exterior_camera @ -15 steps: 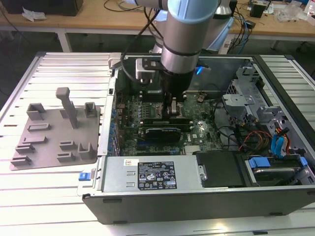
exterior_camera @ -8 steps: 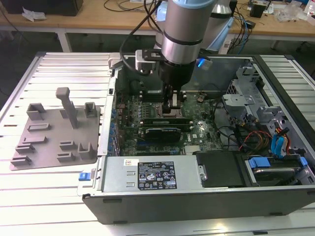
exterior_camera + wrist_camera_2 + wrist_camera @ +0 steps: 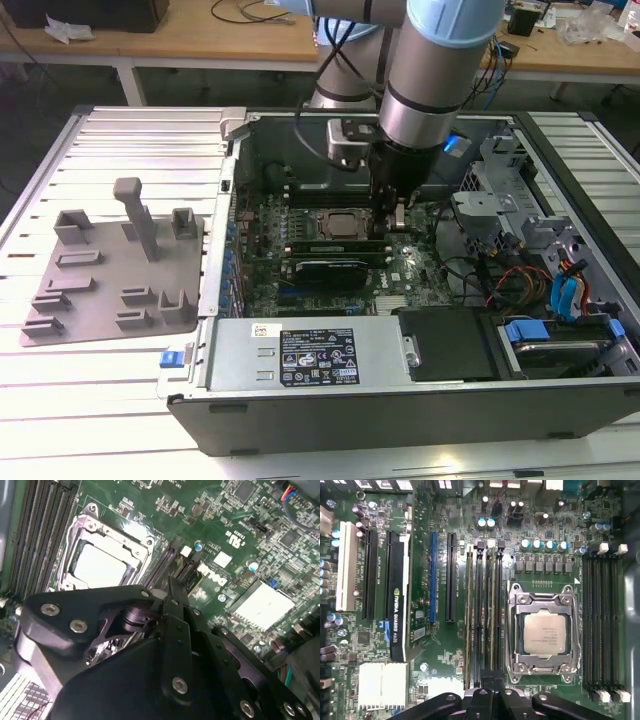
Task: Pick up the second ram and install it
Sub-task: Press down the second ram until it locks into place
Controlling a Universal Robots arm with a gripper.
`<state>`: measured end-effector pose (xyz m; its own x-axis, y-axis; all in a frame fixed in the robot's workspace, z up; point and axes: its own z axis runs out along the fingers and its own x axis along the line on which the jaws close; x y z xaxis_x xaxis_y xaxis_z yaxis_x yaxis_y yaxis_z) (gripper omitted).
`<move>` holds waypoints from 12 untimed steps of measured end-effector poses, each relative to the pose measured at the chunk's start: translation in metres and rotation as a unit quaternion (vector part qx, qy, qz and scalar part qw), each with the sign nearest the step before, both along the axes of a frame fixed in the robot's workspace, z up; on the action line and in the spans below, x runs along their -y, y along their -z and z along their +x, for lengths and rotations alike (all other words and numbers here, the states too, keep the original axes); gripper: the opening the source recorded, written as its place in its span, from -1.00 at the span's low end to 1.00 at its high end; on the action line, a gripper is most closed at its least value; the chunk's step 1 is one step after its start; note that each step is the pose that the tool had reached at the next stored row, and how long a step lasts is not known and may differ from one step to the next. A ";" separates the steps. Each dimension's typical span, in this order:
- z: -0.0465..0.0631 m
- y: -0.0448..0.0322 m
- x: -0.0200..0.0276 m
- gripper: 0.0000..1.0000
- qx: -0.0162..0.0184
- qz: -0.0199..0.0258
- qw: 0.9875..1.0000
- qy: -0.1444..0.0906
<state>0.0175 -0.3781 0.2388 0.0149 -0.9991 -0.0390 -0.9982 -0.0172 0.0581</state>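
The end effector reaches down into the open computer case, which lies on its side on the slatted table, and sits low over the motherboard just beside the processor socket. In the first wrist view the socket is the landmark: directly next to it runs a bank of memory slots, and a thin, dark edge-on strip, most likely the second ram, stands in one of them, running toward the fingers at the picture's edge. A similar strip stands in a slot further from the socket. The fingers look drawn close together in line with that slot, which fits a grip or push along the stick's top edge, but whether they actually clamp it I cannot tell. In the second wrist view the end effector's body hangs over the slots beside the socket. The grey plastic plate with raised blocks lies on the table outside the case, well apart from the socket.
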 end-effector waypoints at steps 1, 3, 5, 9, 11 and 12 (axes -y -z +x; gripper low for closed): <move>0.000 0.0035 -0.0001 -0.84 0.000 0.000 1.000 0.000; 0.000 0.0085 0.0000 -0.84 0.000 0.000 1.000 0.000; 0.000 0.0101 -0.0001 -0.84 0.000 0.000 1.000 0.000; -0.016 0.0002 -0.0001 -0.84 0.005 0.000 1.000 0.000; -0.028 0.0007 -0.0001 -0.84 0.006 0.000 1.000 0.000; -0.033 0.0011 -0.0001 -0.84 0.006 0.000 1.000 0.000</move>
